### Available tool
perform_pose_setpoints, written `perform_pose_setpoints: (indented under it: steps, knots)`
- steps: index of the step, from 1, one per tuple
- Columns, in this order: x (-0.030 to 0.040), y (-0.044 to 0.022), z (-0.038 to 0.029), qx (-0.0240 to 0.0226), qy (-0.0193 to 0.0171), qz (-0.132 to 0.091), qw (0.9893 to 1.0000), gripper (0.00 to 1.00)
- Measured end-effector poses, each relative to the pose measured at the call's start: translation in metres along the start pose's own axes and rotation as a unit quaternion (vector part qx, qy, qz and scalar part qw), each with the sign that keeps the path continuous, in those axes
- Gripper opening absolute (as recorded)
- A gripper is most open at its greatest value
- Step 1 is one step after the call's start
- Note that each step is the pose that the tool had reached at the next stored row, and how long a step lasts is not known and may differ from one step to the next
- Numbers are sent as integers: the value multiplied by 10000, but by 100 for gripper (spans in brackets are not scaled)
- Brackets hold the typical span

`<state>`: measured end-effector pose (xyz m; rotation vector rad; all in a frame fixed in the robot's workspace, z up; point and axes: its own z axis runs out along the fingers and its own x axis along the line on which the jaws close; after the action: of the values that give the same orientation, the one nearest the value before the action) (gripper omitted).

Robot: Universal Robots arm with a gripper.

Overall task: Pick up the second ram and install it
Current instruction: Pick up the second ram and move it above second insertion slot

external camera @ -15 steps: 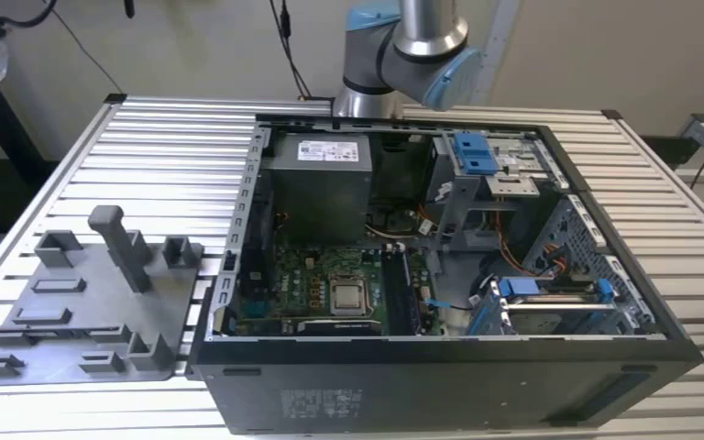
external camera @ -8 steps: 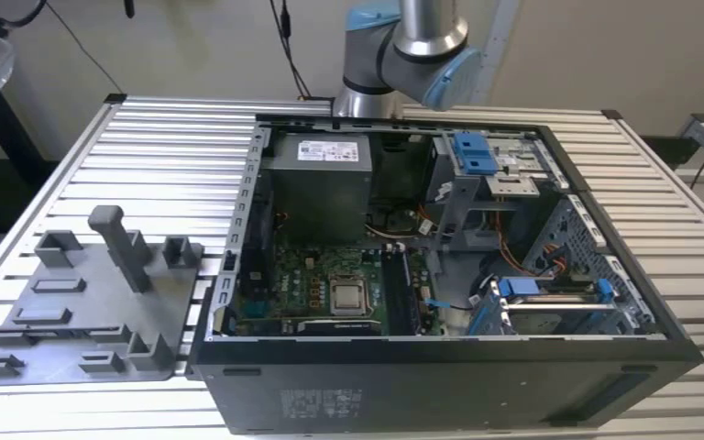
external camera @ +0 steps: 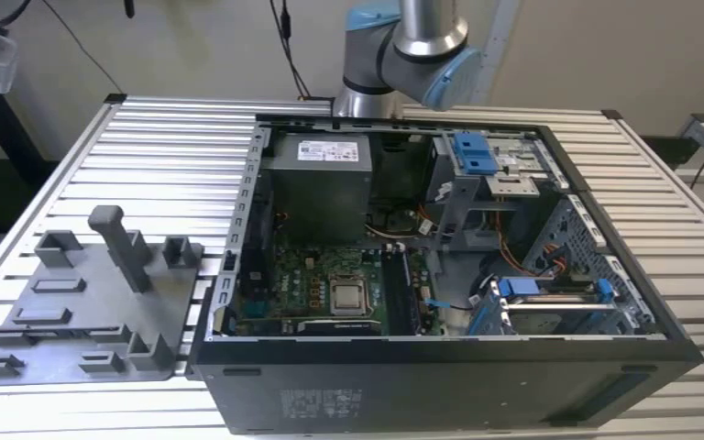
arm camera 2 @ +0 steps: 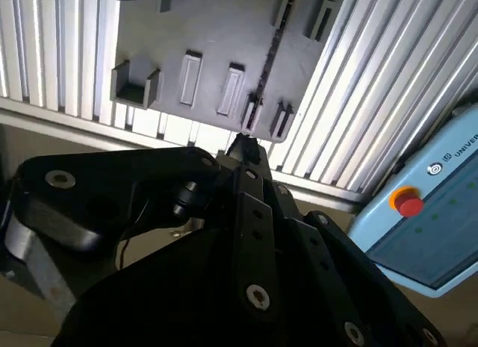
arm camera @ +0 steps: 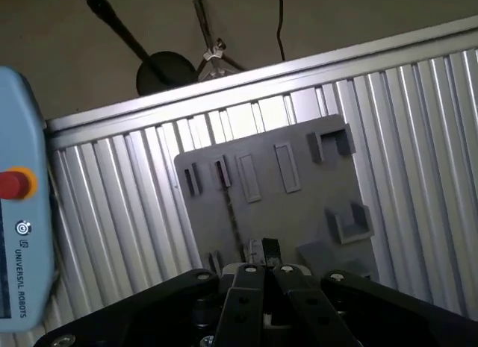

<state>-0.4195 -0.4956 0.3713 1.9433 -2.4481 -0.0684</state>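
Where writing is carried: white print and a round mark are seen on the light blue plastic teach pendant (arm camera: 22,213) (arm camera 2: 433,213), beside its round red button (arm camera: 11,184) (arm camera 2: 408,204). A white printed label (external camera: 331,148) is stuck on the grey metal power supply (external camera: 315,197) in the upper middle of the exterior view.
Second ram: the thin, flat, dark memory stick (arm camera: 231,213) (arm camera 2: 270,52) is seen edge-on in both wrist views. It appears as a narrow dark line stood in the slots of the grey plastic fixture plate (arm camera: 299,213) (arm camera 2: 202,26). Its faces cannot be made out.
Long axis: it is laid along the plate, parallel to the plate edge nearer the pendant. One end is pointed toward the gripper, the other toward the plate's far edge.
Gripper: the black metal gripper (arm camera: 263,251) (arm camera 2: 243,147) is held over the plate's near edge, close to the ram's nearer end. It is not in contact with the ram.
Gripper state: together, holding nothing.
Plate in the exterior view: the plate (external camera: 95,312) is set at the exterior view's lower left on the silver slatted aluminium table (external camera: 144,165). It lies just beside the open black computer case (external camera: 450,376).
Arm: the silver and light blue robot arm (external camera: 413,46) is seen at the top middle, behind the case.
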Motion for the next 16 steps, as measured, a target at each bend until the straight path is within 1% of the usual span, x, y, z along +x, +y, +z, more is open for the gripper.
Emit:
perform_pose_setpoints:
  steps: [2, 3, 8, 12, 13, 16]
  knots:
    - [0, 0, 9, 19, 3, -150, 9999, 11]
    - [0, 0, 13, 37, 4, -210, 9998, 11]
    - [1, -1, 29, 160, 1, -457, 9988, 11]
    - [1, -2, 44, 248, -8, -579, 9980, 11]
    - [1, -3, 49, 262, -10, -608, 9978, 11]
    - [1, -2, 55, 266, -9, -684, 9973, 11]
